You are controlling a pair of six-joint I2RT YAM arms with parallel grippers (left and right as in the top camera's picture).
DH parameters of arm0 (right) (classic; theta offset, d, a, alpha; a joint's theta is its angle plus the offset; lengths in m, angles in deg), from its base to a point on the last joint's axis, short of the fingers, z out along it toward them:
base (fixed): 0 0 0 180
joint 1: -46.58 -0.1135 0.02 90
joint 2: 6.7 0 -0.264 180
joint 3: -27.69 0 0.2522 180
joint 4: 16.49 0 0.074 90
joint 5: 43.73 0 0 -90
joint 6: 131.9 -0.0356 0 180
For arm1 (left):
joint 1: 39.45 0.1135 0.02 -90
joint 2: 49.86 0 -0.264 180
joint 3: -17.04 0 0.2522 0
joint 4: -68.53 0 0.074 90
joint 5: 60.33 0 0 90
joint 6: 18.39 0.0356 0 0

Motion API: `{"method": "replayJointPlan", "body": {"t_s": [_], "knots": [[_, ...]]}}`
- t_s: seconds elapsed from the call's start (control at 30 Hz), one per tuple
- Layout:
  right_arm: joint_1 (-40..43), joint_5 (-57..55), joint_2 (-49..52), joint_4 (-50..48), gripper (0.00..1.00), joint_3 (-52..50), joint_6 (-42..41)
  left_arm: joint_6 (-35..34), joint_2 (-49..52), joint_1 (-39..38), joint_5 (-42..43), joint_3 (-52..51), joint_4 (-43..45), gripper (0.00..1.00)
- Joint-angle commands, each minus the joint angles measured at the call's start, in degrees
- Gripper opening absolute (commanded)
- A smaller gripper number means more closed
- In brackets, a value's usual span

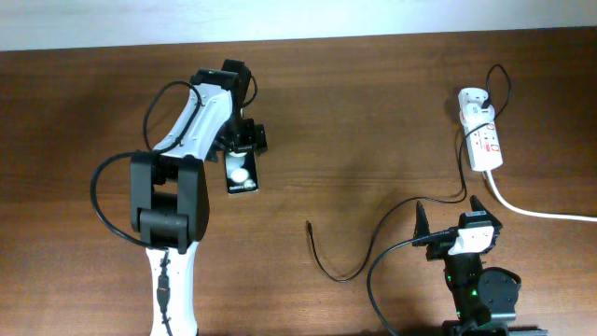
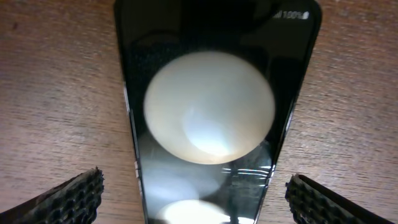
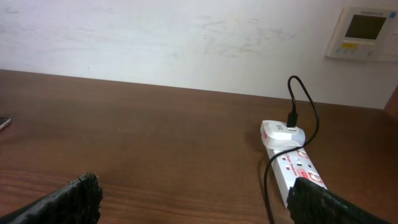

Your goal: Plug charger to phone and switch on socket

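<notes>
- Left gripper (image 1: pixel 242 149), seen from overhead, hangs spread over the phone (image 1: pixel 242 177) at mid-table; bare wood separates it from the charger (image 1: pixel 340 278) tip.
- Right gripper (image 1: pixel 450 215) stands spread at the near right; the socket (image 1: pixel 483 138) lies toward the far right corner.
- Left wrist: the phone screen reads "100%"; fingers (image 2: pixel 74 193) flank it, apart.
- Right wrist: the socket's red printing is too small to read; open tabletop lies leftward.

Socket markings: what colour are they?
Red, on the white socket; clearest in the right wrist view.
</notes>
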Motion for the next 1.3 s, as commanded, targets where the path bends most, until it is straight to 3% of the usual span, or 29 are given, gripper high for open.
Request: {"method": "replayJointPlan", "body": {"t_s": [0.0,1.27], "knots": [[-0.57,-0.70,-0.42,0.39,0.99,-0.31,-0.04,0.68,0.44,-0.20,0.85,0.57,0.79,0.99],[-0.57,-0.70,-0.37,0.39,0.99,-0.31,-0.04,0.68,0.46,-1.46,-0.26,-6.29,7.89,0.99]]}}
